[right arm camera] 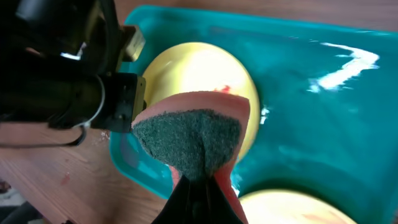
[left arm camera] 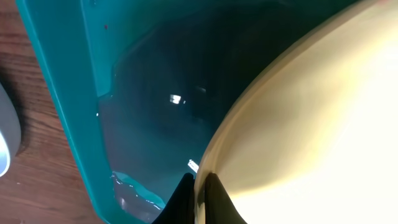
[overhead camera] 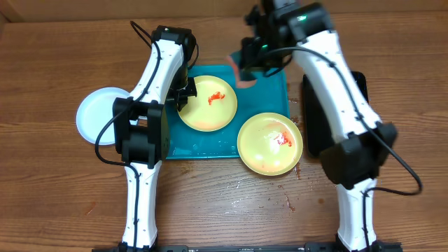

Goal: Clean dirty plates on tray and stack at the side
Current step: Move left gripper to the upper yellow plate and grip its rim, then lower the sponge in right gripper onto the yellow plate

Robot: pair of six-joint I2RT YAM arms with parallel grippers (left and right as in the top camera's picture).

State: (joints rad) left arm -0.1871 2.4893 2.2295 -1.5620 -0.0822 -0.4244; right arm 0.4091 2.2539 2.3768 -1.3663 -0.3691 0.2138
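Note:
On the turquoise tray [overhead camera: 269,94] lies a pale yellow plate [overhead camera: 208,105] smeared with red sauce. My left gripper [overhead camera: 183,94] is shut on this plate's left rim; in the left wrist view the gripper [left arm camera: 198,186] pinches the edge of the plate [left arm camera: 311,124] over the tray [left arm camera: 68,124]. My right gripper [overhead camera: 250,59] hovers above the tray's back, shut on a pink sponge [overhead camera: 241,71] with a dark green scouring face [right arm camera: 186,137]. A second sauce-stained yellow plate [overhead camera: 270,143] overhangs the tray's front right corner. A pale blue-white plate [overhead camera: 94,115] rests on the table at left.
A black tray [overhead camera: 360,84] lies on the right, mostly under my right arm. Water pools on the blue tray's floor [left arm camera: 134,193]. A few red specks [overhead camera: 290,203] mark the wooden table in front of the tray.

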